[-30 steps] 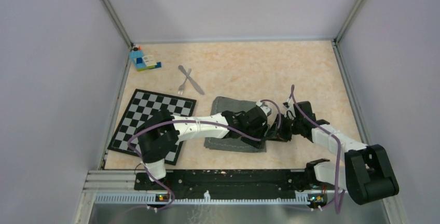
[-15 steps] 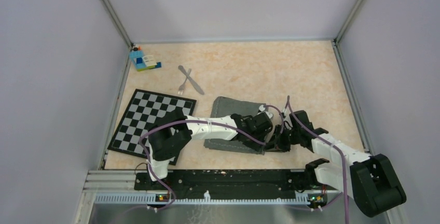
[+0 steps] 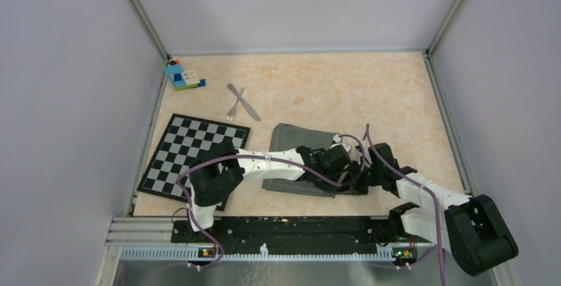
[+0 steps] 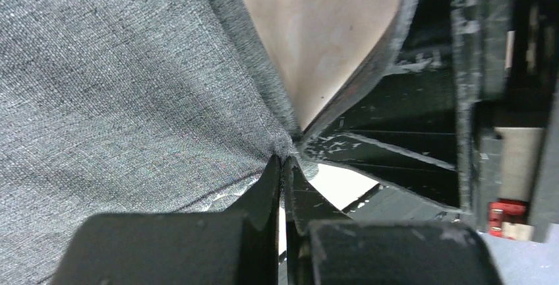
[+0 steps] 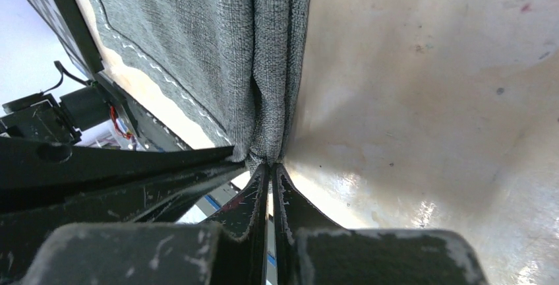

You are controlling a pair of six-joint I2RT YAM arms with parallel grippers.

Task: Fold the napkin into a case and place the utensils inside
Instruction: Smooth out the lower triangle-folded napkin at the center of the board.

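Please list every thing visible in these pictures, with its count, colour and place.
dark grey cloth napkin: one, grey, table middle, partly under arms
small silver metal fork: one, silver, beyond napkin, crossing knife
silver metal table knife: one, silver, with fork
checkered mat: one, black-and-white, left of napkin
toy-brick block: one, mostly blue, far-left corner
table top: one, beige, under everything
left gripper: one, black, shut on napkin
right gripper: one, black, shut on napkin
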